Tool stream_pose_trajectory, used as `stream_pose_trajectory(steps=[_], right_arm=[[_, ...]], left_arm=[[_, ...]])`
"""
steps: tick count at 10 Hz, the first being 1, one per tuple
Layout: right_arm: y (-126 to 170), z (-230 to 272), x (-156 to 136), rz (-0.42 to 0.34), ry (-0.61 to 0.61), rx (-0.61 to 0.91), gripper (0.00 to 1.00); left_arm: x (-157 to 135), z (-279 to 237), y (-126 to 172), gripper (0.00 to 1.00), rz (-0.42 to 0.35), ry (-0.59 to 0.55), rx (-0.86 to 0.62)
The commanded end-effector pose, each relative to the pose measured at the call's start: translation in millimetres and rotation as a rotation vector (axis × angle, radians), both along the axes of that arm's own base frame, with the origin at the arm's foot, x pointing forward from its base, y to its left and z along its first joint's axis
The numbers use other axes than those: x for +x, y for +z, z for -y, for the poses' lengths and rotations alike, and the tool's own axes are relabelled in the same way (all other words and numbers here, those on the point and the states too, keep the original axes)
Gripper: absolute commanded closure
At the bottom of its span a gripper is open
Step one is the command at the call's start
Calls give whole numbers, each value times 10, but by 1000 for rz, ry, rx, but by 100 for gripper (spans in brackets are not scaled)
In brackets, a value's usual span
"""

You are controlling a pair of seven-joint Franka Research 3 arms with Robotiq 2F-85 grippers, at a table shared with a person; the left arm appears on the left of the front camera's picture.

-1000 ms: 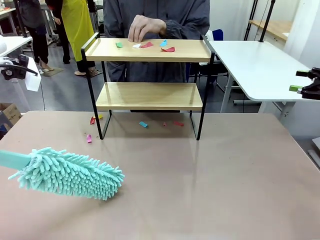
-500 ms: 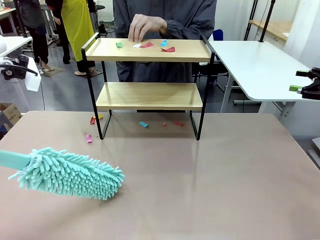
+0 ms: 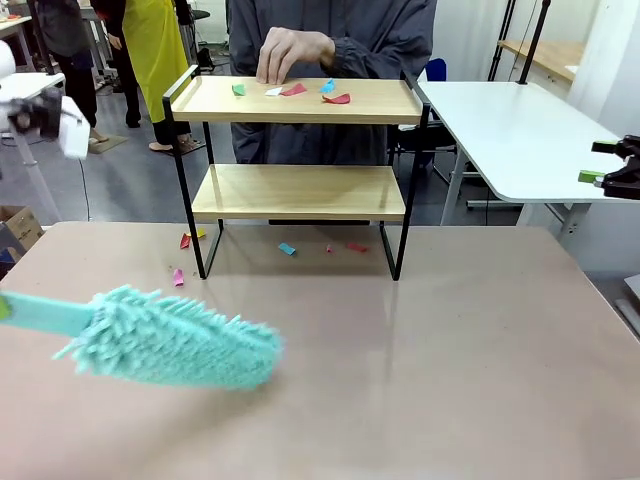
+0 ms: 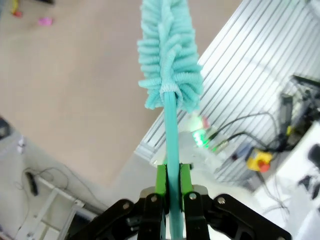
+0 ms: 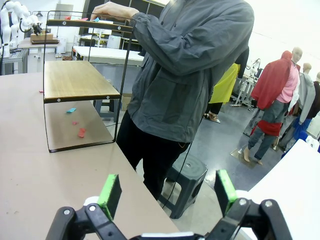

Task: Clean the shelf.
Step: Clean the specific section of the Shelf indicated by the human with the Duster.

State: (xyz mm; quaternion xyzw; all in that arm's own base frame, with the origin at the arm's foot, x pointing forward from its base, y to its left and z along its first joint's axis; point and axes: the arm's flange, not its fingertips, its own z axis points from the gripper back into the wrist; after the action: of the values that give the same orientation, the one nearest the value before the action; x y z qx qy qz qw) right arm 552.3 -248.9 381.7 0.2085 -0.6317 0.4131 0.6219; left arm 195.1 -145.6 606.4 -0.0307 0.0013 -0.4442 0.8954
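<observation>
**Swinging the duster through the air**

The fluffy turquoise microfibre duster (image 3: 175, 342) has moved rightward through the air above the brown tabletop (image 3: 450, 350) in the last half-second. It now smears with motion, where before it hung sharp and still. The left hand (image 4: 170, 189) is clamped on its thin turquoise handle, green pads pressed to either side. The right hand (image 5: 167, 192) waits off to the side with jaws spread wide, holding nothing.

The small two-tier shelf of light wooden boards on a black metal frame (image 3: 300, 192) stands at the far side of the tabletop, well apart from the duster. Coloured paper scraps (image 3: 335, 97) lie on its top board, where the person's hand (image 3: 290, 50) has stayed. More scraps (image 3: 287, 248) lie on the tabletop beneath it. No board has been swept yet.
</observation>
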Motion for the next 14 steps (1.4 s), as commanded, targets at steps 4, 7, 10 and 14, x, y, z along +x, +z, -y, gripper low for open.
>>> stream_pose_trajectory(steps=[4,7,10,14], right_arm=[[72,-23,1,-17,-4,-3,0],[72,-23,1,-17,-4,-3,0],[72,-23,1,-17,-4,-3,0],[72,-23,1,-17,-4,-3,0]], left_arm=[[-90,678,970,87,19,167,-470],[-95,1379,1629,87,79,394,-705],[-38,2146,1981,87,127,642,-800],[168,2961,1953,87,365,911,-857]])
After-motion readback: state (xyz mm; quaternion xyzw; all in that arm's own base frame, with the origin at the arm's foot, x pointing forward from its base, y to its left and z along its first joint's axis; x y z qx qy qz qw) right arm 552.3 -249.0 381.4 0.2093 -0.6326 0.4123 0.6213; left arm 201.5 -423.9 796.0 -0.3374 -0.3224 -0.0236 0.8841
